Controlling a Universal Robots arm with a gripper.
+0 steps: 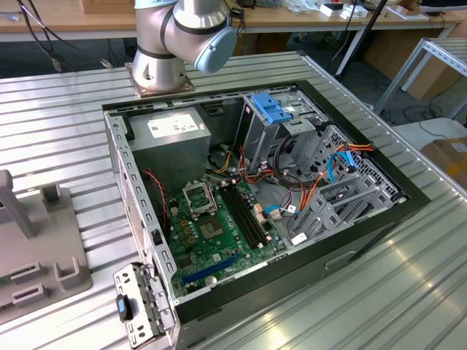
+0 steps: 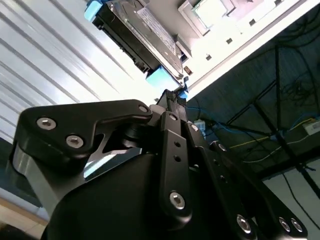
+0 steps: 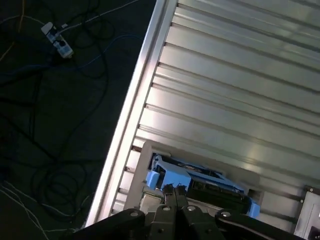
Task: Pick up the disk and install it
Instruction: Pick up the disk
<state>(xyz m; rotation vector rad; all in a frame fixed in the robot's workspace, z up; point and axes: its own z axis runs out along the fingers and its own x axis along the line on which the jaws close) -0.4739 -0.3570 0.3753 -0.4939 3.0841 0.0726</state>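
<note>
Showing white-labelled disk [image 2: 144, 31], pincer [image 3: 173, 190] just beside

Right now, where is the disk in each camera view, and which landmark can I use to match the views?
Second wrist view: the disk lies just beyond the tool, close to the table edge.
First wrist view: the disk lies just past the tool, again near the table edge.
Exterior view: the disk is out of view.
Shared landmark: the ribbed metal table.
</note>
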